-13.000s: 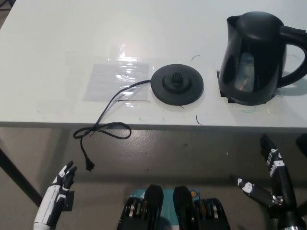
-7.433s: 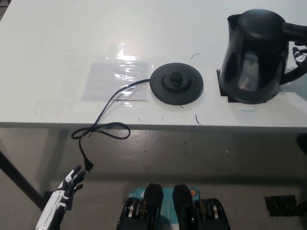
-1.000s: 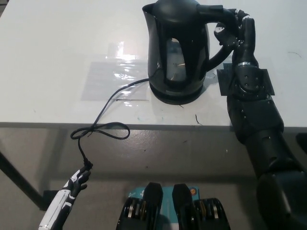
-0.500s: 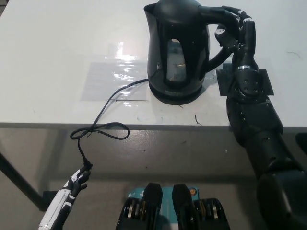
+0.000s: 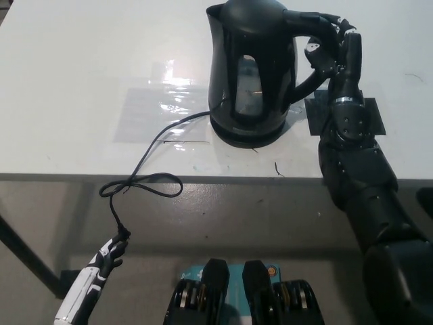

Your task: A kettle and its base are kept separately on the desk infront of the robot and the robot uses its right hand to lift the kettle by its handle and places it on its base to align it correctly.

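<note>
Standing upright on its base [image 5: 249, 139] mid-desk [image 5: 81, 61], kettle [image 5: 254, 68] has spout pointing left, handle right. Right hand [image 5: 335, 44] reaches up from lower right, fingers curled around the handle. Left hand [image 5: 105, 261] hangs low left below the desk edge, fingers loosely apart, empty

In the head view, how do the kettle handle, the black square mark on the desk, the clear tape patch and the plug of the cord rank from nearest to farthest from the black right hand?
1. Kettle handle: in the right hand itself.
2. Black square mark: on the desk, just below the hand, under the forearm.
3. Clear tape patch: left of the kettle.
4. Plug: hanging off the desk edge, lower left, near the left hand.
</note>
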You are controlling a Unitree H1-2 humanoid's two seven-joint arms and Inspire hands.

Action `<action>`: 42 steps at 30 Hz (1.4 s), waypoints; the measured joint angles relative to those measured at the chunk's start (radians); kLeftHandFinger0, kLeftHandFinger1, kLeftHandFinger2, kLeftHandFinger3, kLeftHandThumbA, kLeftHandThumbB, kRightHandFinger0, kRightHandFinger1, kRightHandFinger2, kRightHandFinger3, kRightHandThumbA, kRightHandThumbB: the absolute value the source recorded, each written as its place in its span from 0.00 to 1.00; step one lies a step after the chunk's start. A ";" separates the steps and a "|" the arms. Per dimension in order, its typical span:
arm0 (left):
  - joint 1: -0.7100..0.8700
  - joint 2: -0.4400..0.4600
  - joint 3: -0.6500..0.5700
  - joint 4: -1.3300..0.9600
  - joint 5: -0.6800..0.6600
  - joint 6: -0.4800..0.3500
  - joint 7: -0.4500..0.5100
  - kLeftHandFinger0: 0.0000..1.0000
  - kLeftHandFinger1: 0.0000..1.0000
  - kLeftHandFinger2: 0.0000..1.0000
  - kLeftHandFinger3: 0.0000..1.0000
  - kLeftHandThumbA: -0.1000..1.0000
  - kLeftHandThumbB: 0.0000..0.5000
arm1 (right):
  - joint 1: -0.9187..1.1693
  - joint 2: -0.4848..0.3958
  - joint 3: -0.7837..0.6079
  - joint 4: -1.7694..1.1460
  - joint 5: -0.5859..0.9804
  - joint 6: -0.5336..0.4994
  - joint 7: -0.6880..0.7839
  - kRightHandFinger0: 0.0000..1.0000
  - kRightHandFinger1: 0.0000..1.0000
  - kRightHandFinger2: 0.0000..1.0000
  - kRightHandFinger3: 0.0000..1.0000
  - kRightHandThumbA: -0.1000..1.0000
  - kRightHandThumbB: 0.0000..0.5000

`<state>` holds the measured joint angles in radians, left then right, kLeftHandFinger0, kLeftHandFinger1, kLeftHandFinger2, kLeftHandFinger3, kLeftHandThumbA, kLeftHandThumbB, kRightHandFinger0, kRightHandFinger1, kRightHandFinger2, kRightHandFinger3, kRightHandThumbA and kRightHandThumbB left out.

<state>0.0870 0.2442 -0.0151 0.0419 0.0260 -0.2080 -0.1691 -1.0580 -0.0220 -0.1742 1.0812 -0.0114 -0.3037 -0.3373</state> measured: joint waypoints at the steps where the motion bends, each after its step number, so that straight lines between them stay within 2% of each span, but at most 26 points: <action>1: 0.000 0.000 0.000 0.000 0.000 0.000 0.000 1.00 1.00 1.00 1.00 1.00 0.75 | 0.001 0.003 0.000 -0.004 0.001 0.000 0.000 0.00 0.16 0.56 0.59 0.00 0.25; 6: 0.000 0.000 0.000 0.000 0.000 0.001 0.000 1.00 1.00 1.00 1.00 1.00 0.74 | 0.003 0.015 -0.003 -0.004 0.007 -0.004 -0.002 0.00 0.18 0.58 0.59 0.00 0.25; 8: 0.000 0.000 0.000 -0.001 0.000 0.001 0.000 1.00 1.00 1.00 1.00 1.00 0.74 | 0.003 0.019 -0.003 -0.003 0.008 -0.006 -0.006 0.00 0.20 0.60 0.62 0.00 0.23; 14: 0.000 0.000 0.000 -0.001 0.000 0.005 0.000 1.00 1.00 1.00 1.00 1.00 0.80 | 0.003 0.024 -0.002 -0.003 0.009 -0.012 -0.011 0.00 0.22 0.62 0.67 0.00 0.19; 17: 0.000 0.000 0.000 -0.002 0.000 0.013 0.000 1.00 1.00 1.00 1.00 1.00 0.74 | 0.003 0.027 -0.003 -0.003 0.017 -0.016 -0.010 0.00 0.24 0.65 0.72 0.00 0.20; 25: -0.001 0.000 0.000 -0.003 0.000 0.016 0.000 1.00 1.00 1.00 1.00 1.00 0.77 | 0.002 0.030 0.005 -0.009 0.021 -0.016 -0.010 0.00 0.25 0.66 0.75 0.00 0.20; 28: -0.001 0.000 0.000 -0.003 0.000 0.016 0.000 1.00 1.00 1.00 1.00 1.00 0.73 | 0.002 0.037 0.014 -0.019 0.020 -0.013 -0.010 0.00 0.26 0.68 0.77 0.00 0.18; 31: -0.001 0.000 0.000 -0.003 0.000 0.017 0.000 1.00 1.00 1.00 1.00 1.00 0.71 | 0.002 0.053 0.021 -0.036 0.020 -0.007 -0.009 0.00 0.29 0.70 0.71 0.00 0.19; 34: -0.001 0.000 0.000 -0.003 -0.001 0.016 0.000 1.00 1.00 1.00 1.00 1.00 0.70 | -0.008 0.055 0.025 -0.040 0.019 0.003 -0.010 0.00 0.30 0.72 0.73 0.00 0.19; 35: -0.001 0.000 0.000 -0.003 -0.001 0.016 0.000 1.00 1.00 1.00 1.00 1.00 0.72 | -0.009 0.055 0.025 -0.039 0.019 0.003 -0.009 0.00 0.31 0.73 0.73 0.00 0.22; 40: -0.003 0.000 0.000 -0.003 0.000 0.016 -0.001 1.00 1.00 1.00 1.00 1.00 0.74 | -0.026 0.056 0.022 -0.037 0.027 0.005 0.000 0.00 0.28 0.72 0.73 0.00 0.25; 42: -0.003 0.000 0.000 -0.003 0.000 0.016 -0.001 1.00 1.00 1.00 1.00 1.00 0.74 | -0.031 0.058 0.023 -0.037 0.030 0.005 0.004 0.00 0.28 0.71 0.72 0.00 0.22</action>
<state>0.0837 0.2446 -0.0151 0.0387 0.0258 -0.1916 -0.1697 -1.0894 0.0361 -0.1516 1.0444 0.0182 -0.2986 -0.3333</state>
